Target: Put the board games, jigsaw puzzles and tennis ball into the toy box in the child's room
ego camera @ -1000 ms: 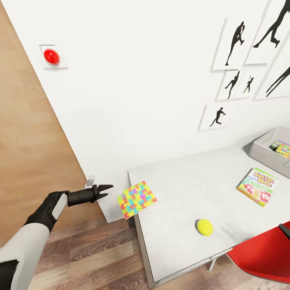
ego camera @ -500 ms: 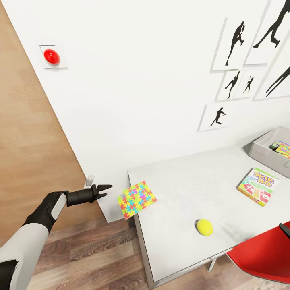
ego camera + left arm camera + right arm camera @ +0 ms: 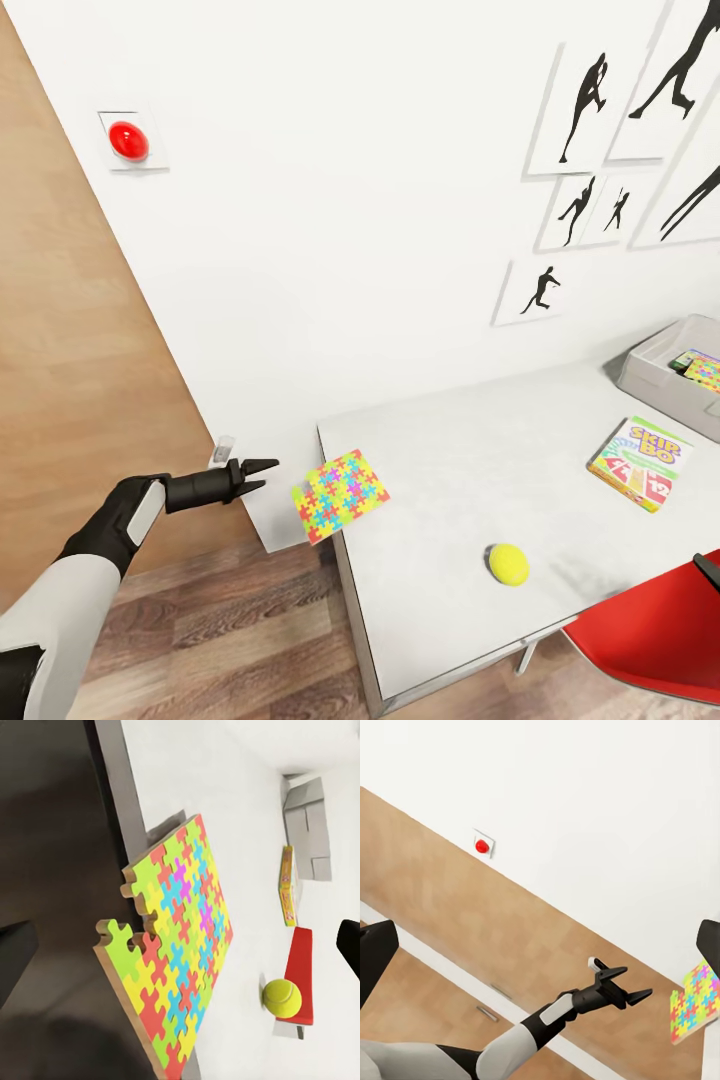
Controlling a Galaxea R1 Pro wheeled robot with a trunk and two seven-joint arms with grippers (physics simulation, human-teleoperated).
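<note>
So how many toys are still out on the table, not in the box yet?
3. The colourful jigsaw puzzle hangs over the table's corner, the tennis ball sits near the front edge, and the Skip-Bo game lies beside the toy box. More may be hidden out of view.

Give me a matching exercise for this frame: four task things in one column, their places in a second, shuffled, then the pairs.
Things:
1. multicoloured jigsaw puzzle
2. tennis ball
3. Skip-Bo box
4. toy box

Places:
A. flat on the table, just short of the bin
B. overhanging the table's corner, ahead of the left gripper
C. near the table's front edge
D. at the table's far end

Pairs: 1-B, 2-C, 3-A, 4-D
</note>
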